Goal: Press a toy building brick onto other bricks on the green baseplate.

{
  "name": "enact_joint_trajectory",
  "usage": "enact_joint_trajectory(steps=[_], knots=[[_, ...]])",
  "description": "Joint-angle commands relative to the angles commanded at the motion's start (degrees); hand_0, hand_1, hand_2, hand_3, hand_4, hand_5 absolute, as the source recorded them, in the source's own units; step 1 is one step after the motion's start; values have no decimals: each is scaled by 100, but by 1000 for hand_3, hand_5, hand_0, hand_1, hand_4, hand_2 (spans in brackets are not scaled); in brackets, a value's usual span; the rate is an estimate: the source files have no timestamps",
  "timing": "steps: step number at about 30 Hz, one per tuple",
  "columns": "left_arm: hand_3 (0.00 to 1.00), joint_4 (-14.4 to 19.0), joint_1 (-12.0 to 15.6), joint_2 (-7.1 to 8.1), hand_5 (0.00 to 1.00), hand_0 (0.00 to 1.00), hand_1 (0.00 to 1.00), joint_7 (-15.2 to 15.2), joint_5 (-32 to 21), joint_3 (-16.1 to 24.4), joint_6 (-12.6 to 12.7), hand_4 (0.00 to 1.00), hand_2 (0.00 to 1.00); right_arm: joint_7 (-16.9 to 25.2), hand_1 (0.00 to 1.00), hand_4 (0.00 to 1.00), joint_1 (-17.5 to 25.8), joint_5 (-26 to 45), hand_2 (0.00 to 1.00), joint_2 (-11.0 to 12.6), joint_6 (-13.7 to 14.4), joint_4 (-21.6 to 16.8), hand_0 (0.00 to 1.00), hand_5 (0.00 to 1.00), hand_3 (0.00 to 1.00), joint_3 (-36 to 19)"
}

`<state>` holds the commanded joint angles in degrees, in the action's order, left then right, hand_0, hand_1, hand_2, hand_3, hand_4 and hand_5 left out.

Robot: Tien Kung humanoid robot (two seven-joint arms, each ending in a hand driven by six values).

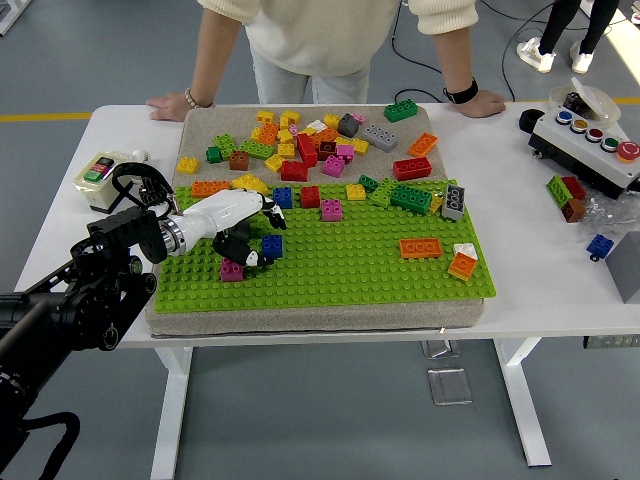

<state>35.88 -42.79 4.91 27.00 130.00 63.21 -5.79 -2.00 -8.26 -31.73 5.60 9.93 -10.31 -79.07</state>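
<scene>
The green baseplate [360, 270] lies on a grey mat in the middle of the table. A magenta brick [232, 271] is stuck on its left part, and a blue brick [272, 246] stands just right of that. My left hand [245, 240], white with black fingertips, reaches in from the left. Its fingers are open at the blue brick, touching or nearly touching it. The right arm is out of view.
Several loose bricks [310, 140] lie on the mat behind the baseplate. Orange bricks [421, 247] sit on its right part. A person's hands [170, 103] rest on the far table edge. A button box [585, 140] stands at the right and a small switch box [98, 175] at the left.
</scene>
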Motion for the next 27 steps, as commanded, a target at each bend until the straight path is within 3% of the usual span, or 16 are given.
enact_joint_trajectory(steps=[17, 27], knots=[[642, -238, -70, -77, 155, 892, 738, -33, 0, -38, 120, 880, 648, 4, 660, 917, -9, 15, 705, -1, -21, 0, 729, 500, 589, -22], [589, -285, -79, -101, 105, 881, 726, -41, 0, -48, 185, 801, 610, 12, 660, 917, -13, 29, 706, -4, -16, 0, 731, 500, 588, -34]])
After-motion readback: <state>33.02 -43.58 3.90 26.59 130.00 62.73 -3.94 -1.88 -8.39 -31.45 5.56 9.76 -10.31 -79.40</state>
